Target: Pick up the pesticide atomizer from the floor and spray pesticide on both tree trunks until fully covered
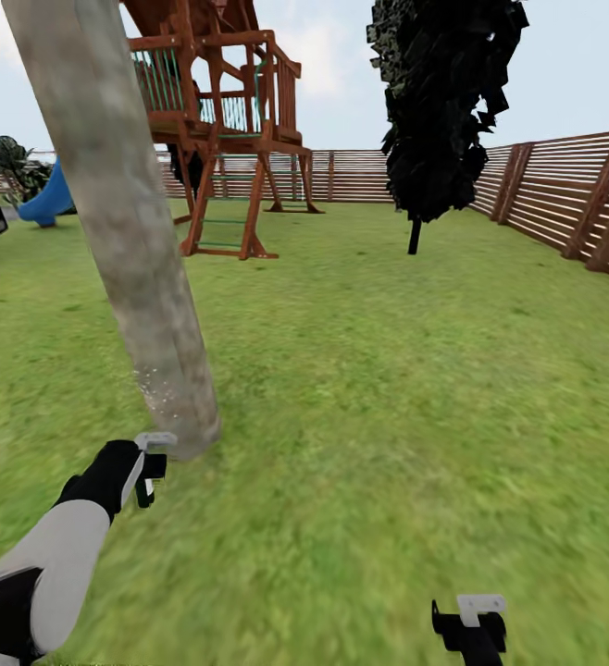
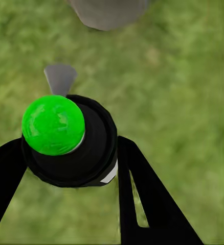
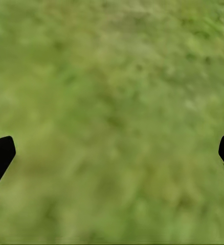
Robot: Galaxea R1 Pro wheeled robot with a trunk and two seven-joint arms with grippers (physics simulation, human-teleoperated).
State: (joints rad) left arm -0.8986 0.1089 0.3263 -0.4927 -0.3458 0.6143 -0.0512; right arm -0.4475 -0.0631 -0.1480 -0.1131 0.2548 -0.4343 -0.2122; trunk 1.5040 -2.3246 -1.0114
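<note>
A thick, pale grey-brown leaning tree trunk [image 1: 129, 231] rises from the lawn [image 1: 369, 388] at the left, with faint white speckles low on its bark. Just in front of its base, my left gripper [image 1: 149, 472] is shut on the pesticide atomizer [image 1: 154, 444]. In the left wrist view the atomizer [image 2: 71, 140] is a black round body with a bright green cap and a grey nozzle, held between the black fingers [image 2: 142, 194], and the trunk's foot [image 2: 109, 11] lies just beyond. My right gripper [image 1: 471, 629] hangs open over bare grass [image 3: 112, 102].
A reddish wooden play tower [image 1: 221, 120] with a ladder stands behind the trunk, a blue slide [image 1: 50, 199] to its left. A narrow near-black conifer [image 1: 443, 102] stands mid-lawn. The slatted fence [image 1: 564, 194] runs along the right and back.
</note>
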